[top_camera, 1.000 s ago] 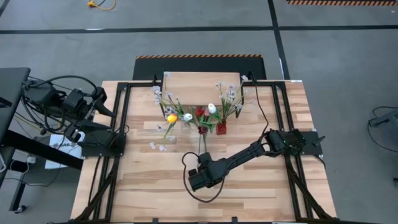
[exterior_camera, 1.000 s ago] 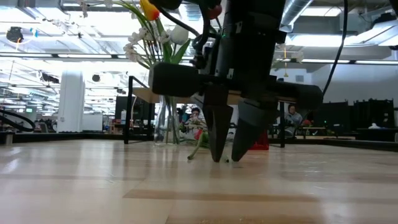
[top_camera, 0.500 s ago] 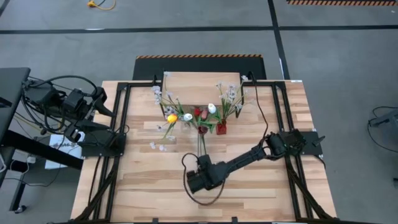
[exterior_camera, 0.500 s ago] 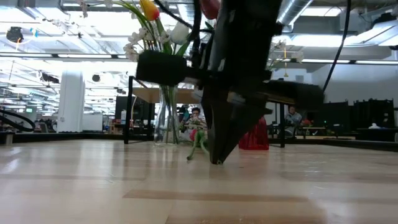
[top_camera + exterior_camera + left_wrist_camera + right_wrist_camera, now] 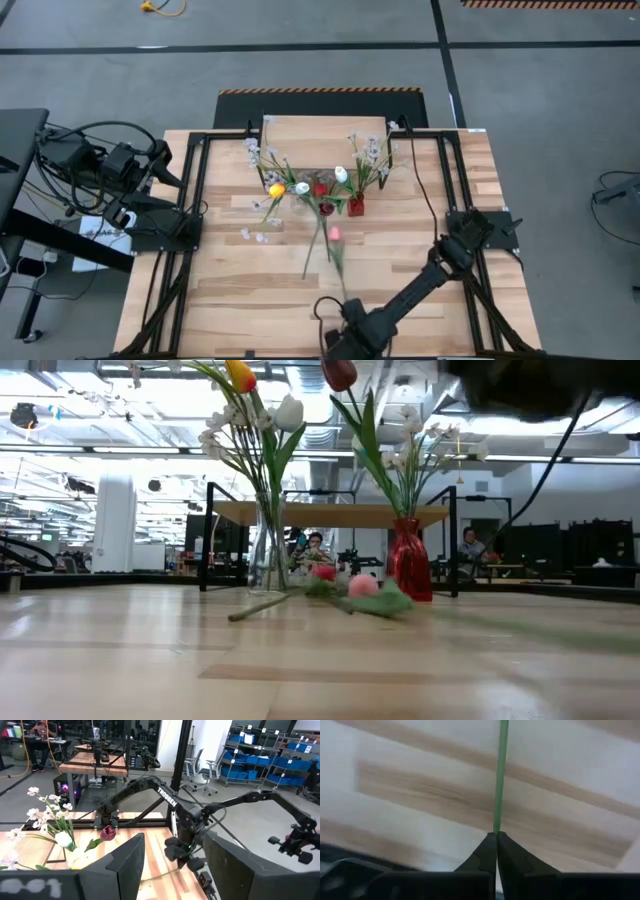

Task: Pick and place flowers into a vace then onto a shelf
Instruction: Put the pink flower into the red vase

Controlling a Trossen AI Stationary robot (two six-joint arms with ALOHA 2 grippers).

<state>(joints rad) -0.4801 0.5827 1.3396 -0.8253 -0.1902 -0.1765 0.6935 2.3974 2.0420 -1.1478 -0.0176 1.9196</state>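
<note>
Pink tulip (image 5: 335, 234) — head lies ahead of the right gripper (image 5: 350, 322), toward the vases, its green stem (image 5: 500, 775) running straight back into the closed jaws. Right gripper clenched on the very tail of the stem, at the near edge of the table; in the wrist view the fingertips (image 5: 490, 851) pinch only the stem's end. In the low view the head and leaves look low over, or touching, the tabletop (image 5: 240, 300); which, cannot tell.

Beyond the bloom: red vase (image 5: 408, 565) and glass vase (image 5: 268, 555), both already holding flowers, standing just in front of the shelf (image 5: 325, 140). A second stem (image 5: 312, 255) lies loose on the table beside the held one.

Left gripper (image 5: 170, 870) parked well off to the side, jaws partly apart, nothing between them.

Risks, as judged:
- Grip so near the stem tip — the long flower may droop, swing or slip free in a lift.
- A sagging head could snag the loose stem, or brush the vases' blooms and tip a vase.
- Aiming the stem end into a narrow neck from this hold looks awkward; a regrasp may be needed.
</note>
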